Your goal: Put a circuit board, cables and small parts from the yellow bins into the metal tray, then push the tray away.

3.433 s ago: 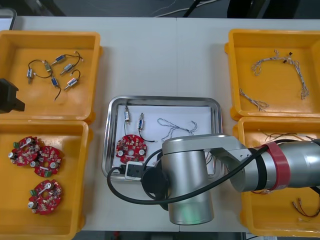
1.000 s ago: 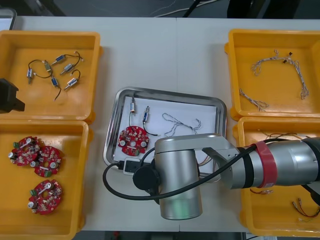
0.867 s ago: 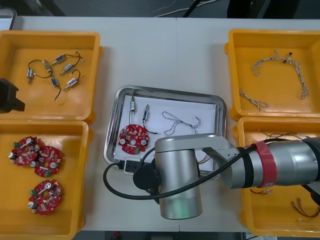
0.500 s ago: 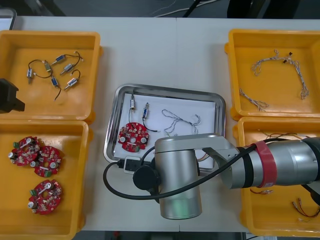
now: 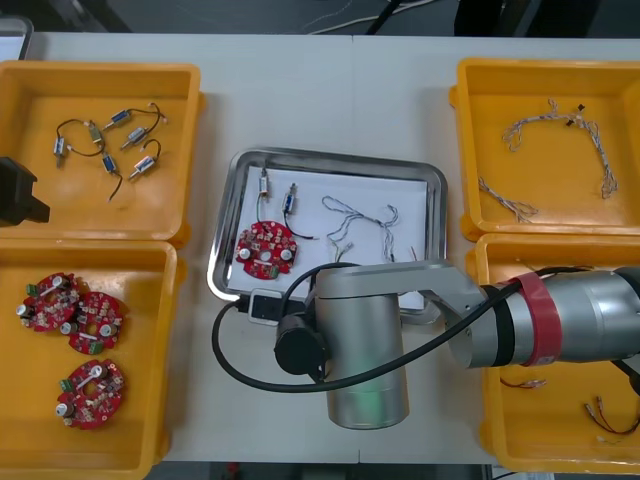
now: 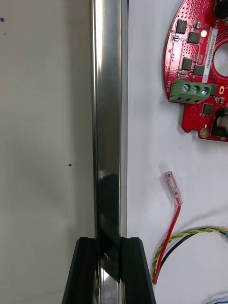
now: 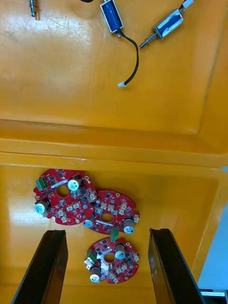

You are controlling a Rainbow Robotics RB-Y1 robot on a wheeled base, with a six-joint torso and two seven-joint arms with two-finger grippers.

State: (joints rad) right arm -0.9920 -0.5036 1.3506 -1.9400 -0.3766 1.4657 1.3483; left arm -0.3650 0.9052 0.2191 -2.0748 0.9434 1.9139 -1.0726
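The metal tray (image 5: pixel 335 157) lies mid-table, white inside. In it are a red circuit board (image 5: pixel 266 247), two small metal parts (image 5: pixel 290 198), a blue and white cable (image 5: pixel 355 215) and a red and yellow cable (image 6: pixel 190 235). My right arm (image 5: pixel 365 340) covers the tray's near edge. In the right wrist view my right gripper (image 6: pixel 108 240) is shut on the tray's rim (image 6: pixel 108 118), one finger on each side of it, with the board (image 6: pixel 199 71) just inside. My left gripper (image 7: pixel 107 232) hangs open over the bin of circuit boards (image 7: pixel 71 202), touching nothing.
On the left, the far yellow bin (image 5: pixel 100 68) holds several small metal parts (image 5: pixel 110 140) and the near one (image 5: pixel 90 250) three boards. The right bins (image 5: pixel 545 65) hold cables. Bare table lies beyond the tray's far edge.
The tray has slid away from me toward the table's far side and turned a little askew. My right arm has shifted with it. The left arm has not moved.
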